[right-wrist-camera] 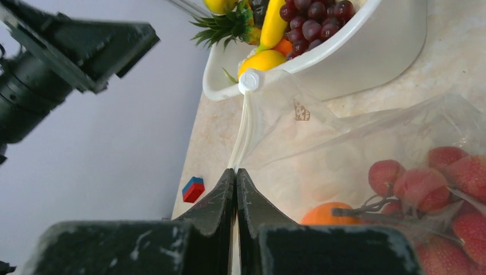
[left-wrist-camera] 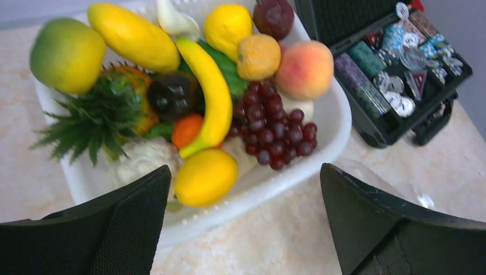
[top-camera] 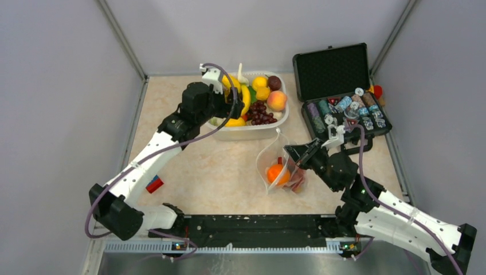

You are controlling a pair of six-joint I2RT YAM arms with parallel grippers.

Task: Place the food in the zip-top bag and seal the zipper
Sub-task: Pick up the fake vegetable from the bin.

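From my station I see the left gripper (top-camera: 224,86) hanging over the left end of the white tub (top-camera: 252,133), which sits at the middle of the bench's (top-camera: 218,172) far edge. Its wrist view shows the left gripper (left-wrist-camera: 243,223) spread wide with nothing between the fingers, and the tub rim (left-wrist-camera: 321,149) right below. Inside the tub lie a banana (left-wrist-camera: 212,97), dark grapes (left-wrist-camera: 272,132) and a peach (left-wrist-camera: 304,69) among other fruit. The right gripper (top-camera: 295,152) is clenched on the zipper (right-wrist-camera: 243,132): its wrist view shows the fingertips of the right gripper (right-wrist-camera: 235,172) pressed together with the whitish strip running up out of them to a small white slider (right-wrist-camera: 250,80). The zip-top bag (top-camera: 275,166) stands right of the bench's centre, just in front of the tub, with an orange (top-camera: 277,173) and strawberries (right-wrist-camera: 424,183) inside it. An open black case (top-camera: 332,69) occupies the far right corner. A small red-and-blue block (top-camera: 154,184) lies near the left edge.
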